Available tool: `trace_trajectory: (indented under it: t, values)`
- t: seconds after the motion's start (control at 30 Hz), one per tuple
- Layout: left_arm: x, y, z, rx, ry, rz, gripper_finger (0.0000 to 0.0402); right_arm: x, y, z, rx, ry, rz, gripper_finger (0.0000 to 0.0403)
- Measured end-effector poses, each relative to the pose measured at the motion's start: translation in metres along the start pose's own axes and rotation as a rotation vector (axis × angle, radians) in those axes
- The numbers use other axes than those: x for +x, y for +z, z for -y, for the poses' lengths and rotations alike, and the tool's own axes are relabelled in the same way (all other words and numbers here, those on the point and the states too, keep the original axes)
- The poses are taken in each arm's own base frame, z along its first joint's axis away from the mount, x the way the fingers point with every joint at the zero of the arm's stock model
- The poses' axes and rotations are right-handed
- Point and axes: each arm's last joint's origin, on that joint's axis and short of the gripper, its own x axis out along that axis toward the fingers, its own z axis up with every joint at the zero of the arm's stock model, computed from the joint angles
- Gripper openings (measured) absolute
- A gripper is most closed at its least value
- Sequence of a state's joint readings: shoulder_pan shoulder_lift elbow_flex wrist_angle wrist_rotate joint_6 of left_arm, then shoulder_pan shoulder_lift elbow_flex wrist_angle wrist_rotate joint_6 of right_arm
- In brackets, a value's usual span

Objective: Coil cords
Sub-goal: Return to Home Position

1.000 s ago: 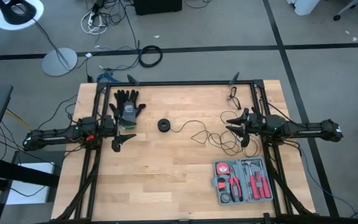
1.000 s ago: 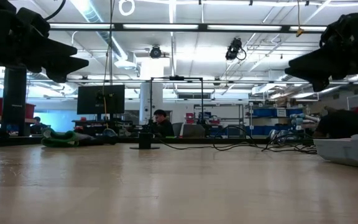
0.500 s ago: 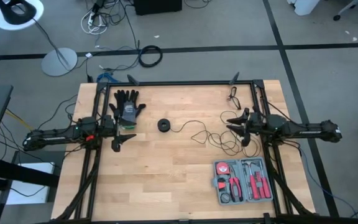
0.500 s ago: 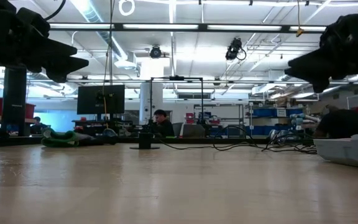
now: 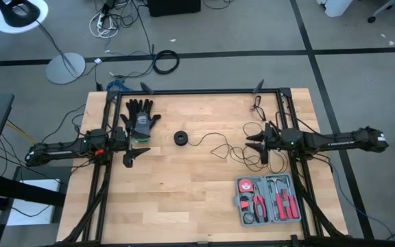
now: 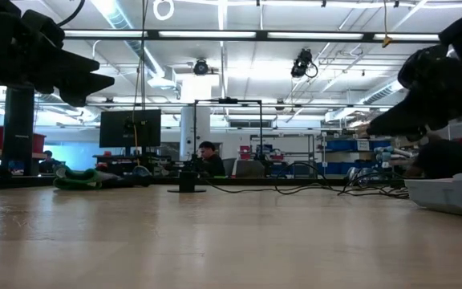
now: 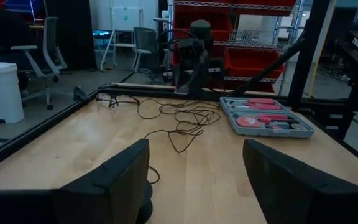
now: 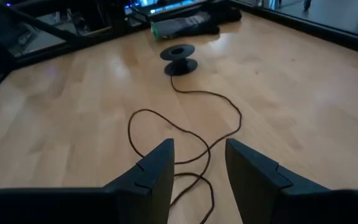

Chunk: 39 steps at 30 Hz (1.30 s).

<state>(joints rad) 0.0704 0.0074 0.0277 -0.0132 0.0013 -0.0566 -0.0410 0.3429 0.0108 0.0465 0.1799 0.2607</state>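
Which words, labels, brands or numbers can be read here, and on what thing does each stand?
None can be read.
Any marks on the tool case or its tools are too small to tell.
The glove, the spool and the black wire show no readable print.

Right hand (image 8: 199,149) spread, empty. Black wire (image 8: 239,121) loops over tabletop (image 8: 73,112) toward disc (image 8: 179,59) at 12 o'clock; glove (image 8: 182,25) just beyond.

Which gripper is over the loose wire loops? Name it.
The right gripper: it hangs above the loose loops of the black wire. The left gripper is by the glove, on the far side of the spool.
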Motion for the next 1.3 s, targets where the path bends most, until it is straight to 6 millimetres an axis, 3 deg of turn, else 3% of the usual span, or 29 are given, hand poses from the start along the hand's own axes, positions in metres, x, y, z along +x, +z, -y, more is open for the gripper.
trace_trajectory:
  t: [1.3]
  values:
    - [0.0000,0.0000,0.0000,0.000,0.000,0.000,0.0264,0.0027,-0.0025,0.0001,-0.007,-0.006,-0.031,0.0143]
